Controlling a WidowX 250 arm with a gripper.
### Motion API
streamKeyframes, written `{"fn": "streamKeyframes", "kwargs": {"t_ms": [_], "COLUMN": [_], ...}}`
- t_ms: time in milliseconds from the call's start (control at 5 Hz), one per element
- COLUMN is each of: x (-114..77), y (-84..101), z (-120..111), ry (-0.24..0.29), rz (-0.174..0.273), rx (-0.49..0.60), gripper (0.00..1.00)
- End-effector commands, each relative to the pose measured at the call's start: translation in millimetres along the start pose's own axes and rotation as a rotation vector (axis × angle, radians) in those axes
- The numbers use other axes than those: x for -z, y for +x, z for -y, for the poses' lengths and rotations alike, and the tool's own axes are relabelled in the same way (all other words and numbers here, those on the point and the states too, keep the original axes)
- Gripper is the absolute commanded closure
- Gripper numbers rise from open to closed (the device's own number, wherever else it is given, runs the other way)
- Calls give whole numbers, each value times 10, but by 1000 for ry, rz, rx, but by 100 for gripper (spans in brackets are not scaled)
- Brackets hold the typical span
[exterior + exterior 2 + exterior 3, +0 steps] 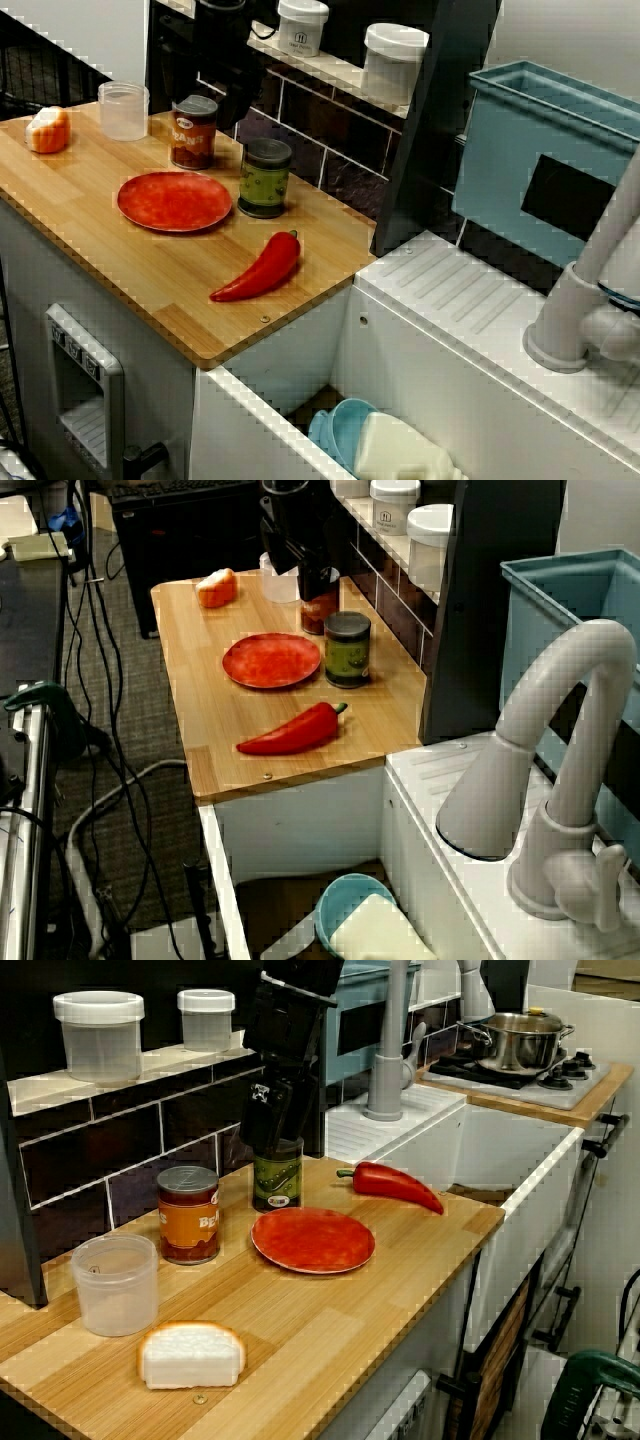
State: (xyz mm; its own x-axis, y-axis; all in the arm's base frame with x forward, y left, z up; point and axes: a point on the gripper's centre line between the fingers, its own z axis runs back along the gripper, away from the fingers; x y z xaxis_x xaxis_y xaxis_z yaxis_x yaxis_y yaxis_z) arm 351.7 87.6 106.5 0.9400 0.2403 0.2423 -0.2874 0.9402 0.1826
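My black gripper (pixel 275 1125) hangs fingers-down near the tiled back wall, close beside the top of the green-labelled can (pixel 277 1175). An orange-labelled can (pixel 187 1215) stands to that can's left. In the view from the sink end the gripper (pixel 312 575) overlaps the orange-labelled can (pixel 318 612), behind the green can (pixel 347 650). From above, the gripper (pixel 235 75) is a dark shape behind both cans (pixel 265 178). Nothing shows between its fingers, and their spacing is lost against the dark wall. A red plate (pixel 312 1240) lies in front of the cans, and a red pepper (pixel 392 1185) lies nearer the sink.
A clear plastic cup (pixel 115 1285) and a bread slice (pixel 190 1355) sit at the counter's far end from the sink. White jars (pixel 98 1035) stand on the wall ledge. The sink (pixel 300 395) holds a blue bowl (pixel 345 430). The grey faucet (pixel 560 780) and blue rack (pixel 540 150) flank it.
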Motion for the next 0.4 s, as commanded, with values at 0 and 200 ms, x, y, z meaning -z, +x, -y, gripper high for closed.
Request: {"fn": "streamKeyframes", "kwargs": {"t_ms": [0, 200], "x": [-116, -82], "y": [16, 51], "z": [-230, -235], "ry": [33, 47], "rz": [134, 158], "rx": [19, 16], "gripper": [0, 0]}}
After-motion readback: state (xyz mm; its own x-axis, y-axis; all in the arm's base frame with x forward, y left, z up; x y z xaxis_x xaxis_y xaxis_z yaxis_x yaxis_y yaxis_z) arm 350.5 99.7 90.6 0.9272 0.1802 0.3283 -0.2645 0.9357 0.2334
